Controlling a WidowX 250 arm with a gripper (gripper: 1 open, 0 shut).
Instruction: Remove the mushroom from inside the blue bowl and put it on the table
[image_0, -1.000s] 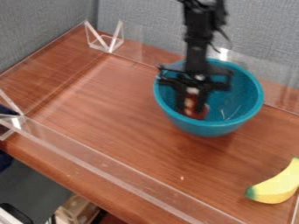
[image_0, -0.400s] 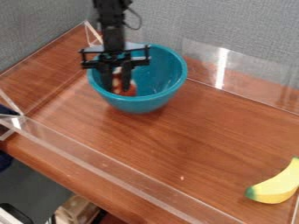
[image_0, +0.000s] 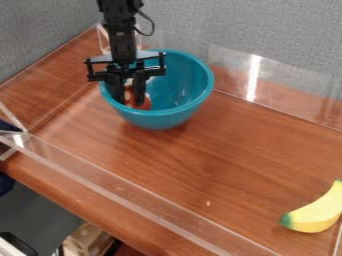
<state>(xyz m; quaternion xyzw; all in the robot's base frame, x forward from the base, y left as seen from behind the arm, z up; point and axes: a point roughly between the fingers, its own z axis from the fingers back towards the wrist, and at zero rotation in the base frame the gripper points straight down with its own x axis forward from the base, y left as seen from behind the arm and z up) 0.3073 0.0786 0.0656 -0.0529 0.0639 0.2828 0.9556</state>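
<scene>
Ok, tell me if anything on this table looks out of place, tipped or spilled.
Nothing looks spilled or damaged. The blue bowl sits upright near the table's back left, with the claw reaching down inside it. The yellow banana lies alone at the front right edge, partly cut off by the frame.

Robot lab bench, wooden table (image_0: 201, 150), clear acrylic walls (image_0: 287, 85), grey backdrop (image_0: 254, 25)

a grey fabric wall (image_0: 54, 25) stands behind the setup. clear acrylic walls (image_0: 274, 80) catch pale reflections. below the front edge, dim clutter (image_0: 80, 240) lies on the floor.
</scene>
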